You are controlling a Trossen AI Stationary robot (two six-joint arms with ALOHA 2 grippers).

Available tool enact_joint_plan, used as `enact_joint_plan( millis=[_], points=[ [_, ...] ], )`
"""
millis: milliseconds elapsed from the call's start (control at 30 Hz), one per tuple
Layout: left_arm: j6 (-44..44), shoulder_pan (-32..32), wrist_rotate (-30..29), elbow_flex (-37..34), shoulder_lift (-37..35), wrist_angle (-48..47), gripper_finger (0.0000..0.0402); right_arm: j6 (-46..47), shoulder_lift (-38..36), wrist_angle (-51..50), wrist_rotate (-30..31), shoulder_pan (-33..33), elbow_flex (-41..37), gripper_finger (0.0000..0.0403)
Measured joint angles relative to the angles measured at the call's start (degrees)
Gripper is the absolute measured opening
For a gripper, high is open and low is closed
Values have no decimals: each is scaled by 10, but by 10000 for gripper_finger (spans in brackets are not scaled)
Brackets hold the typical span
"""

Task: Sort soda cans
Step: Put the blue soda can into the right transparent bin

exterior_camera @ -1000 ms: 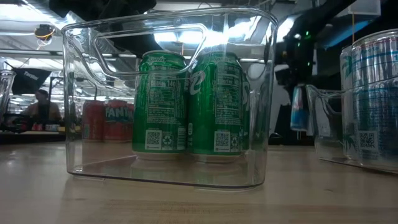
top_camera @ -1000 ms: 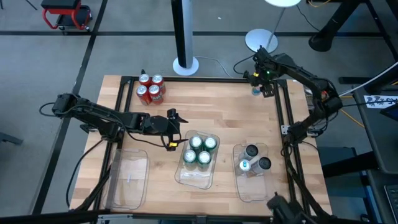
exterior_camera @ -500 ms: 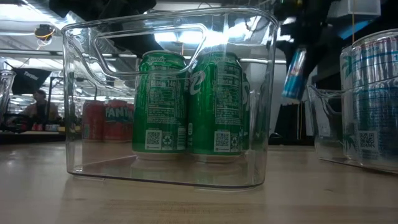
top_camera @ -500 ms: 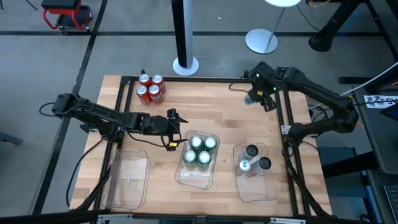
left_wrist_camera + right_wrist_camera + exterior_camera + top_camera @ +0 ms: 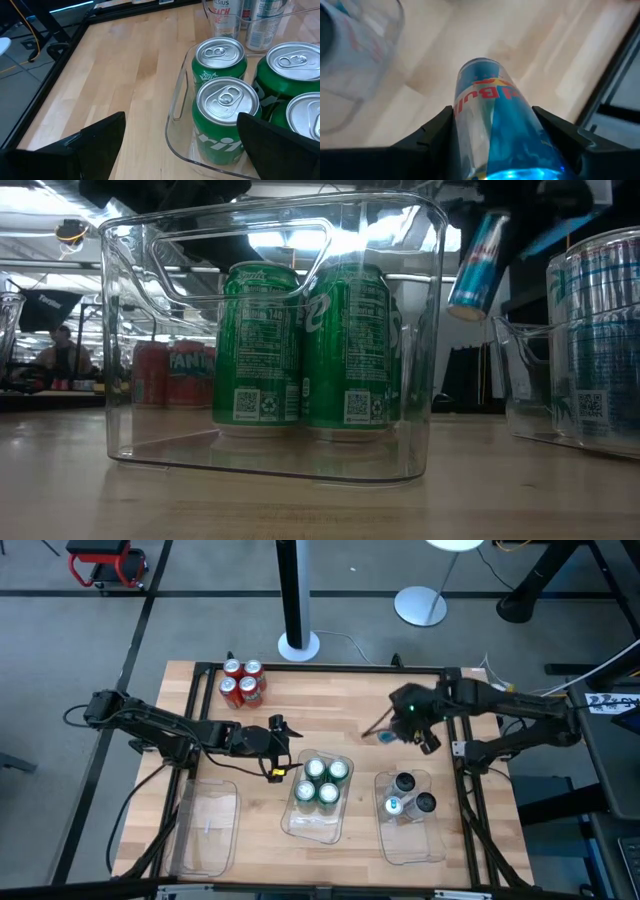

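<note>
Overhead, the right gripper (image 5: 408,730) hangs above the table's far right part, its fingers pinching a slim blue-and-silver can (image 5: 490,125) that tilts in the air, clear of the wood, as the low view shows (image 5: 480,265). Just nearer than it sits the right-hand clear tray (image 5: 410,840), holding three silver-grey cans (image 5: 408,796) grouped at its far end. The middle tray (image 5: 315,825) holds four green cans (image 5: 322,781) packed two by two, also at its far end; its near half is bare. The left tray (image 5: 205,830) lies beside the table's left edge. Four red cans (image 5: 243,683) stand together on the wood at the far left corner, well apart from all the trays.

The left gripper (image 5: 278,748) hovers high just beside the far left corner of the middle tray, its fingers (image 5: 100,137) spread wide with nothing between them; from its wrist view the green cans (image 5: 227,120) and the tray's rim (image 5: 175,107) stand close ahead. A black frame (image 5: 455,700) borders the table.
</note>
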Motion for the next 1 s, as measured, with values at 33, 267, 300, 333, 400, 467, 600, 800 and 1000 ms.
enact_joint_plan(
  millis=[33,267,300,333,400,467,600,800,1000],
  points=[
    [0,0,0,0,0,0,371,10,0,5,0,17,0,231],
    [0,0,0,0,0,0,371,79,0,40,14,119,20,231],
    [0,0,0,0,0,0,371,90,1,44,16,133,26,231],
    [0,0,0,0,0,0,371,100,2,46,16,148,32,231],
    [0,0,0,0,0,0,371,128,1,55,20,176,45,231],
    [0,0,0,0,0,0,371,153,1,69,31,208,56,232],
    [0,0,0,0,0,2,371,198,4,97,53,272,62,232],
    [-2,0,0,0,0,4,371,259,38,110,68,352,63,232],
    [-7,0,0,0,0,3,371,321,81,114,77,424,62,232]
  ],
)
